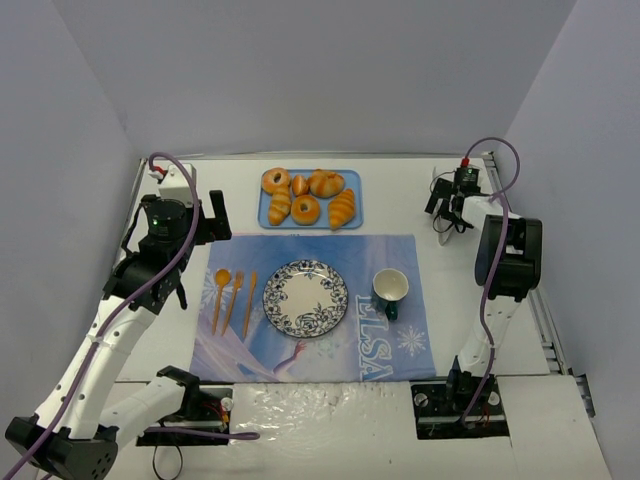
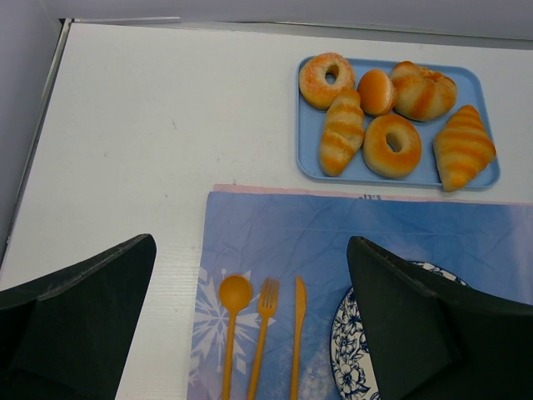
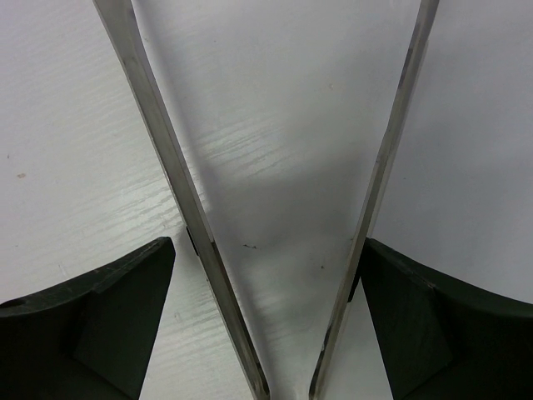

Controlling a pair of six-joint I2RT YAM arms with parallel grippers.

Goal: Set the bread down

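Pastries wait on a blue tray (image 1: 322, 219) (image 2: 423, 172) at the upper centre of the overhead view, close to the table's (image 1: 400, 185) far edge. The bread (image 1: 342, 208) (image 2: 463, 148), a ridged golden-orange croissant, lies at the tray's lower right corner, its tip near the rim, beside a ring donut (image 1: 305, 209) (image 2: 391, 144).

Below the tray, a blue placemat (image 1: 400, 250) carries an empty patterned plate (image 1: 335, 298) at centre. Orange cutlery (image 1: 233, 298) lies to the left of the plate and a cup (image 1: 390, 287) to its right. A narrow strip of bare table separates tray and placemat.

At mid-left of the overhead view, the left gripper (image 1: 210, 222) (image 2: 250, 250) hangs over the placemat's upper left corner, released, its fingers spread with nothing between them. White table lies open to its left as far as the side rail.

At upper right, well apart from the tray, the right gripper (image 1: 447, 205) (image 3: 266, 246) grasps metal tongs (image 3: 156, 125). A pad meets the outer face of each tong arm, and the arms are splayed in a wide V over bare table.
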